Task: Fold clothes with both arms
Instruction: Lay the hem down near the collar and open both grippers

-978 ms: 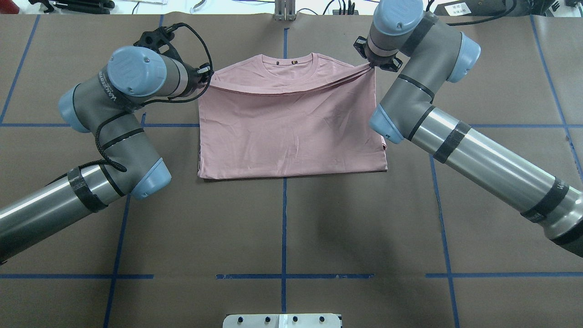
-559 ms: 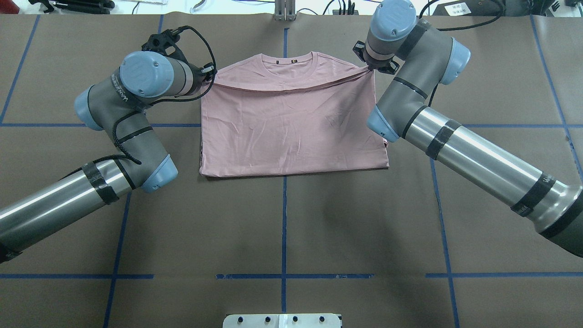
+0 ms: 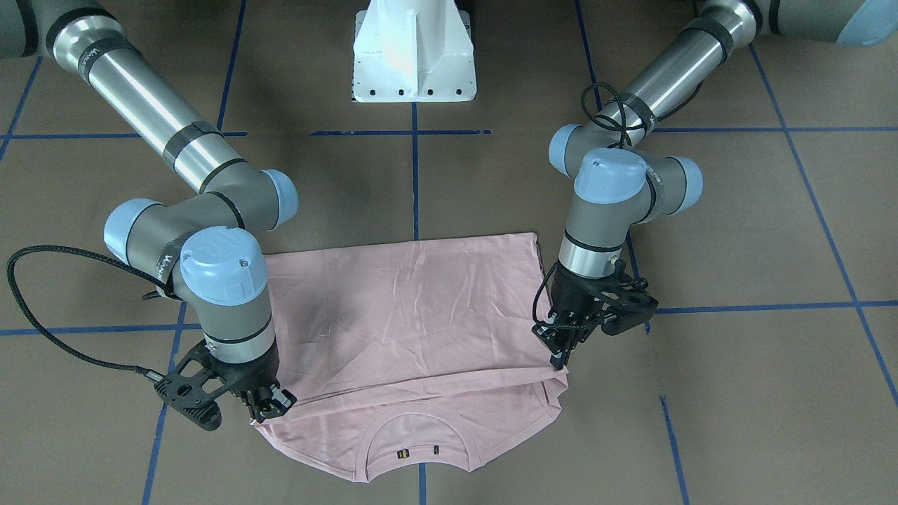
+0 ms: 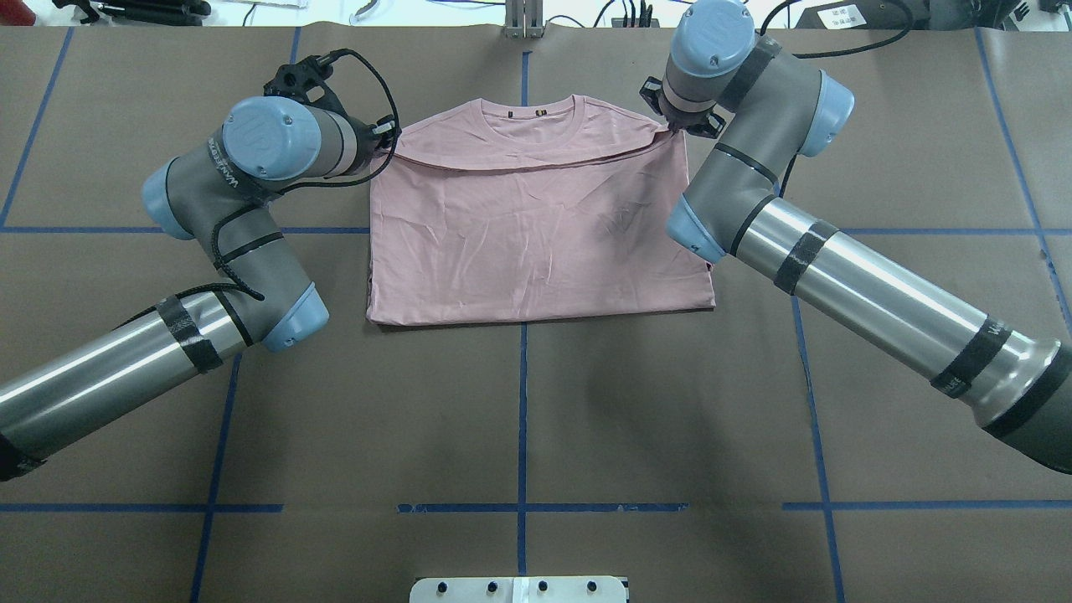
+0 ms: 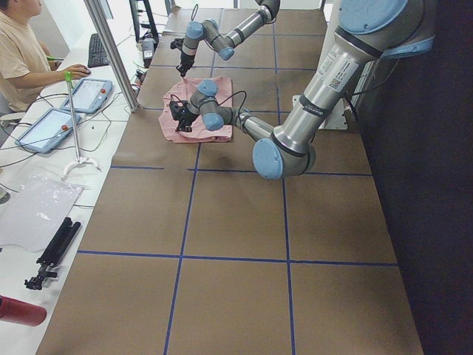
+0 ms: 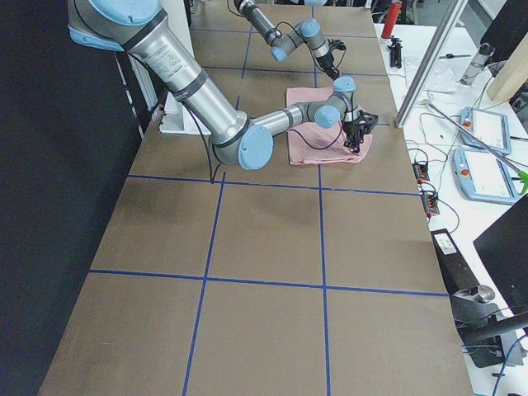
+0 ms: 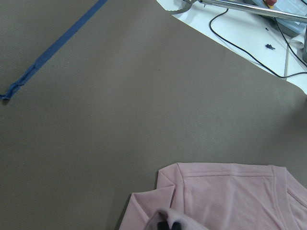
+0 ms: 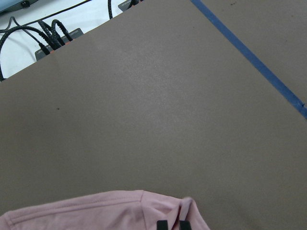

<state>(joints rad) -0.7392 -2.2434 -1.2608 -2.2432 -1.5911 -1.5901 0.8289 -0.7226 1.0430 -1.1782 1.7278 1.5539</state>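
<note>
The left gripper (image 4: 387,141) and right gripper (image 4: 675,126) each pinch the folded-over hem (image 4: 519,164) of the T-shirt (image 4: 536,243), which lies on the tabletop (image 4: 519,419). The hem sits just short of the collar (image 4: 528,110). An uneven release, or fabric snagging on a fingertip, could skew the fold.

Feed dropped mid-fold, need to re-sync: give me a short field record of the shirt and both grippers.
garment: pink T-shirt, lower half doubled up toward the collar
left gripper: fingers shut on one corner of the folded layer
right gripper: fingers shut on the other corner
held edge: spans between the grippers, just short of the collar
surface: brown table
</note>
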